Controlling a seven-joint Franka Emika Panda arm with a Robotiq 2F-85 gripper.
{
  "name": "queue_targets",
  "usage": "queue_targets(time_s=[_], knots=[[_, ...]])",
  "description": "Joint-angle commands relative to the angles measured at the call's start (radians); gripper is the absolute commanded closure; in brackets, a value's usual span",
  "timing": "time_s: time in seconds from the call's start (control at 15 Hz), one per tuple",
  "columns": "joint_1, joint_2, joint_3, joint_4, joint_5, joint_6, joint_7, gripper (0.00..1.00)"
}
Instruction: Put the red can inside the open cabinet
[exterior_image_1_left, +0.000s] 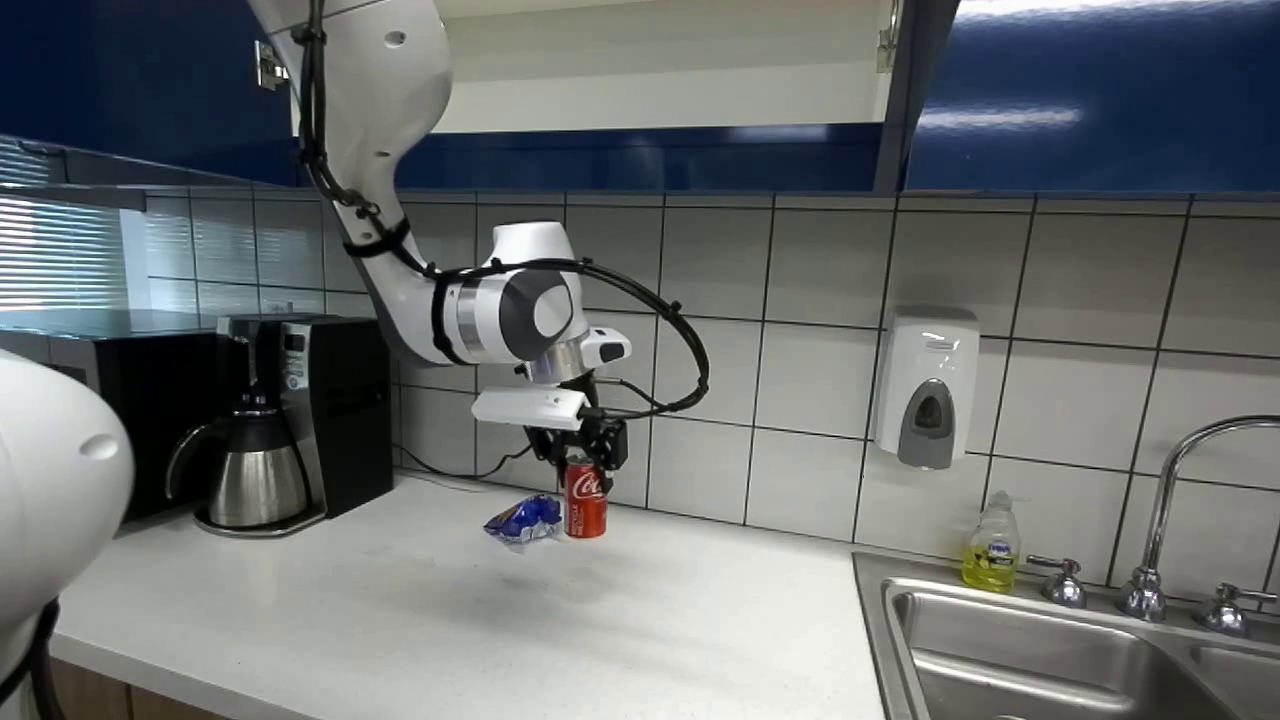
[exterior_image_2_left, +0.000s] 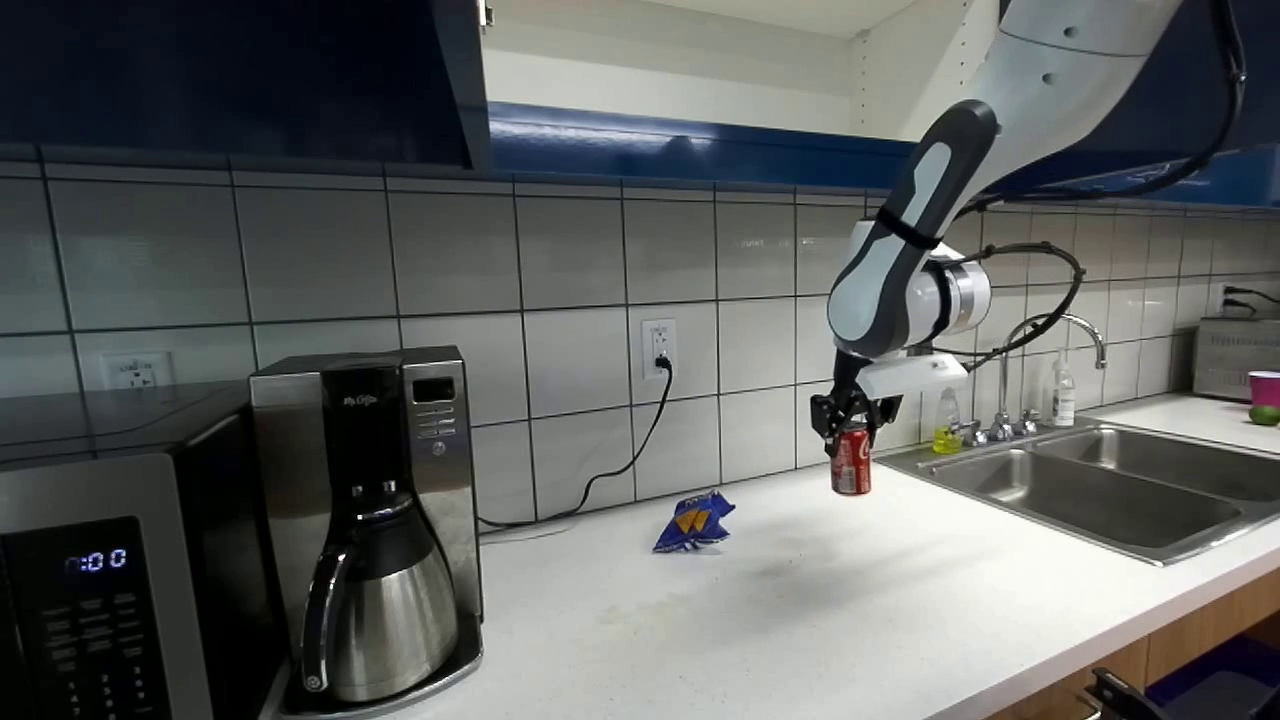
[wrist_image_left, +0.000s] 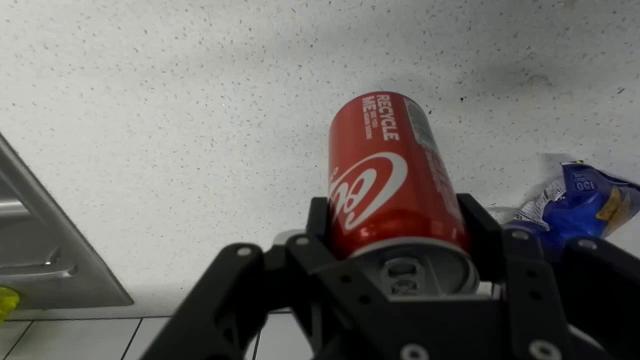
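**Red can (exterior_image_1_left: 585, 508) held in your gripper (wrist_image_left: 397, 225), below the open cabinet (exterior_image_1_left: 650, 157)**

Surroundings first. Left end of the counter (exterior_image_1_left: 450, 630): microwave (exterior_image_2_left: 140, 540), then coffee maker (exterior_image_2_left: 441, 510) with its steel pot (exterior_image_2_left: 395, 625), both well apart from the can. Blue snack bag (exterior_image_2_left: 695, 523) lies crumpled on the counter, left of the can; in the wrist view your fingers hide part of it. Right end: steel sink (exterior_image_1_left: 881, 625), with tap (exterior_image_1_left: 1141, 596) and yellow soap bottle (exterior_image_1_left: 991, 552) along its far edge. Soap dispenser (exterior_image_1_left: 928, 380) on the tiled wall (exterior_image_1_left: 800, 380) above, left of the tap. Black cable (exterior_image_1_left: 672, 314) loops out to the right above your gripper. Overhead, the cabinet shows its pale inside, a blue edge running along the bottom of the opening. Your arm (exterior_image_1_left: 380, 120) crosses one side of that opening in both exterior views.

Gripper: fingers parted to about the can's width, one on each side, bearing on it near the silver top. Can roughly upright, white lettering visible. It looks lifted off the counter, though you can't judge the gap under its base from these angles.
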Motion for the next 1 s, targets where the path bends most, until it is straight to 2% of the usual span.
queue_targets(time_s=[0.0,0.4,0.93], knots=[[-0.060,-0.091,0.080,0.029,-0.050,-0.122,0.044,0.61],[-0.094,-0.205,0.158,0.081,-0.007,-0.269,0.023,0.61],[-0.107,-0.322,0.199,0.153,0.034,-0.446,0.009,0.61]])
